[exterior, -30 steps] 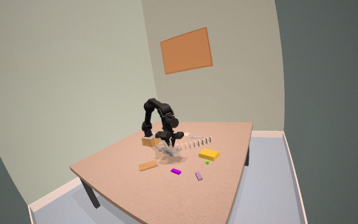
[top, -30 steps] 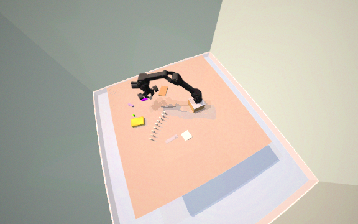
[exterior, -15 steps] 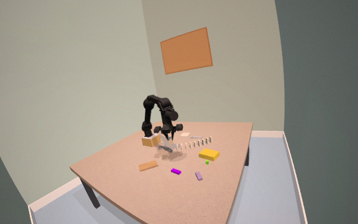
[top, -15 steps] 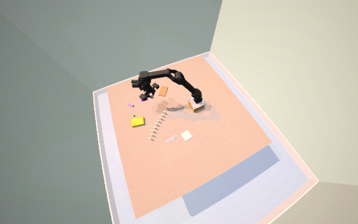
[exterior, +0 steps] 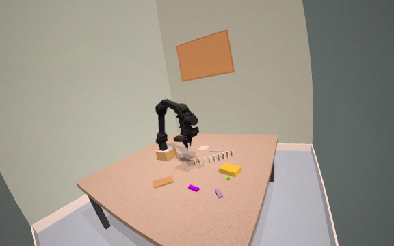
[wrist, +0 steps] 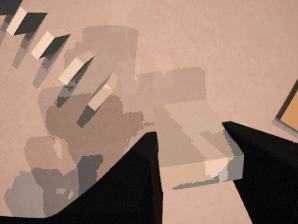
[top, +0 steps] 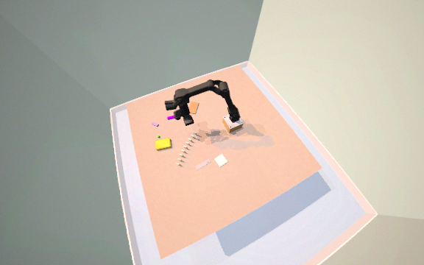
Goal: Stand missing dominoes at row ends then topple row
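Note:
A row of several cream dominoes (top: 185, 147) (exterior: 213, 158) (wrist: 75, 70) stands upright on the table, slightly curved. In the wrist view the end nearest the arm shows at upper left. My gripper (exterior: 188, 143) (wrist: 189, 137) is shut on a cream domino (exterior: 189, 147) (wrist: 186, 171), which it holds above the table. In the wrist view this domino lies between the two black fingertips, beside the near end of the row and apart from it. The arm hides the held domino in the top view.
A yellow block (top: 163, 143) (exterior: 230, 169) and a small green cube (top: 158, 136) (exterior: 228, 178) lie beside the row. A purple block (exterior: 193, 188), a mauve block (exterior: 219, 193) and an orange slab (exterior: 163, 182) lie farther off. A white square (top: 221, 160) and a pale strip (top: 203, 164) lie on the row's other side.

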`<state>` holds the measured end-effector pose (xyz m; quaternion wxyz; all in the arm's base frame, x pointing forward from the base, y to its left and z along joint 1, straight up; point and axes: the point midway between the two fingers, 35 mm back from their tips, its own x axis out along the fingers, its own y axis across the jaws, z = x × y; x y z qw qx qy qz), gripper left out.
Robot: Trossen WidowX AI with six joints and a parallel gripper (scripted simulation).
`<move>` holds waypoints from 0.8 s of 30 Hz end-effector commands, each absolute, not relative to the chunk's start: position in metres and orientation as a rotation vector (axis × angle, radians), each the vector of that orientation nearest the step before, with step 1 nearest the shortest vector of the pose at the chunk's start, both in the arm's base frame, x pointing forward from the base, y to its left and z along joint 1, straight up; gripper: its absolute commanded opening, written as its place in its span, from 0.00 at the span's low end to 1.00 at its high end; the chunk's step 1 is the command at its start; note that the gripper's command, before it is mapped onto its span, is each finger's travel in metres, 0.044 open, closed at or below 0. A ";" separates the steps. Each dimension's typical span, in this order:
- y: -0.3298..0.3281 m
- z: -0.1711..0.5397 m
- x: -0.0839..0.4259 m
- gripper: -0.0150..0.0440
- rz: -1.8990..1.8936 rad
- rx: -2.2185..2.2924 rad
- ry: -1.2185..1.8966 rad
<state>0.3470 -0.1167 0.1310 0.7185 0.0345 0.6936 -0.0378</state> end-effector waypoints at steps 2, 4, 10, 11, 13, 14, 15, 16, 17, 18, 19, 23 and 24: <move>-0.077 0.120 0.309 0.44 0.433 -0.453 1.499; -0.077 0.120 0.309 0.44 0.433 -0.453 1.499; -0.077 0.120 0.309 0.44 0.433 -0.453 1.499; -0.077 0.120 0.309 0.44 0.433 -0.453 1.499; -0.077 0.120 0.309 0.44 0.433 -0.453 1.499; -0.077 0.120 0.309 0.44 0.433 -0.453 1.499; -0.077 0.119 0.310 0.44 0.433 -0.453 1.499; -0.077 0.116 0.310 0.44 0.433 -0.453 1.499; -0.077 0.111 0.311 0.44 0.433 -0.453 1.499; -0.077 0.105 0.313 0.44 0.433 -0.453 1.499; -0.078 0.098 0.314 0.44 0.433 -0.453 1.499; -0.079 0.074 0.317 0.44 0.433 -0.453 1.499; -0.079 0.068 0.318 0.44 0.433 -0.453 1.499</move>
